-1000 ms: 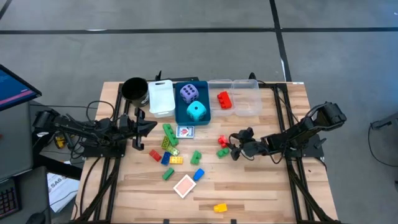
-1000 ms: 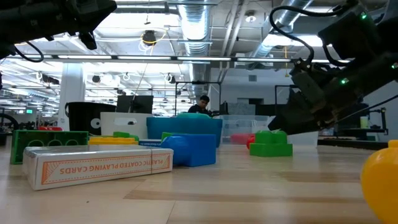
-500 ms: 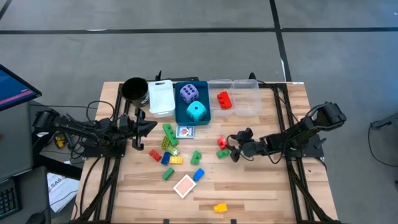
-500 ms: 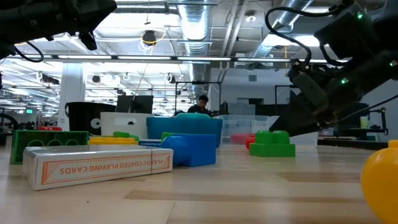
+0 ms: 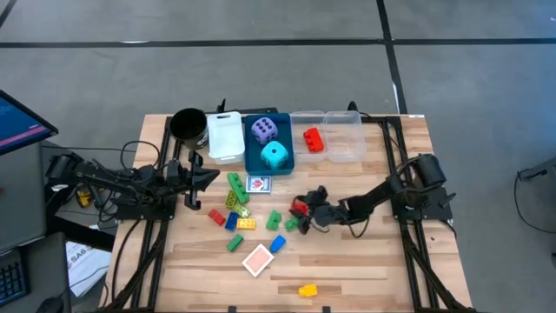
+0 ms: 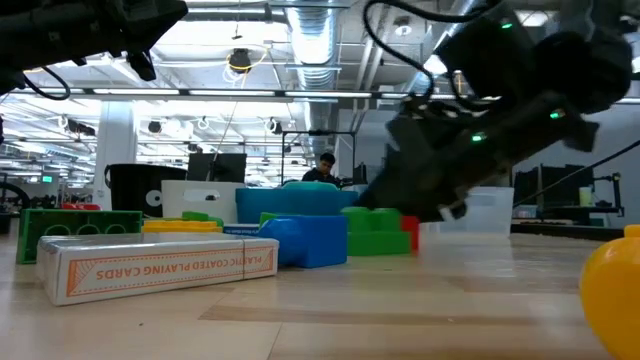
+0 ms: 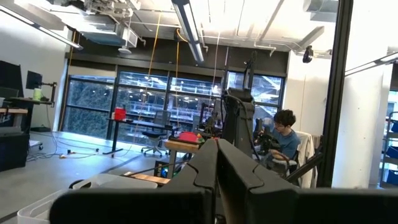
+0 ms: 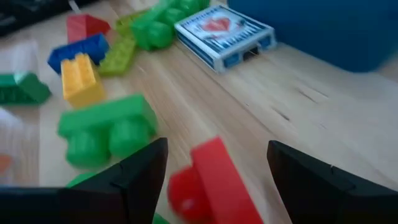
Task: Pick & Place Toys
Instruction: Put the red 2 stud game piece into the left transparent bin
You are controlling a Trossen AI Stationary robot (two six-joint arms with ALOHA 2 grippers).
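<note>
Right wrist view shows what the high view hides: the right gripper spread wide around a studded red brick on the wooden table, gripping nothing. Left gripper waits closed, far left.

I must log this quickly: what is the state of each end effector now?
Left end effector: shut, empty, waiting at the table's left side.
Right end effector: open, low over the table, with a red brick between its fingers, not gripped.

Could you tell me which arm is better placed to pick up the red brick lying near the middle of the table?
The right. Its gripper is open, with the red brick between its fingers; the left gripper waits at the table's left edge.
</note>
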